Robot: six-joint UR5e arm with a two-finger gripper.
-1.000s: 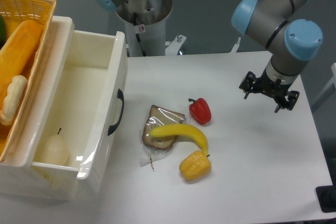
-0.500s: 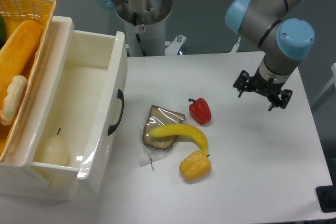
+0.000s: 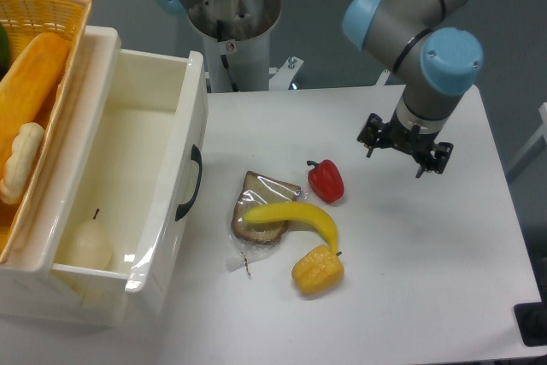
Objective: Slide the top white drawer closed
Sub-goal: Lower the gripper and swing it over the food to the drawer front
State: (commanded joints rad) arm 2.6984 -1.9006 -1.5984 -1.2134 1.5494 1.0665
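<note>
Leftward since the earlier frame, the gripper has drifted from the table's right edge toward its middle, fingers spread and holding nothing. Toy food lies between it and the top white drawer, which stands pulled open at the table's left edge, its black handle facing the gripper, front running near to far.
</note>
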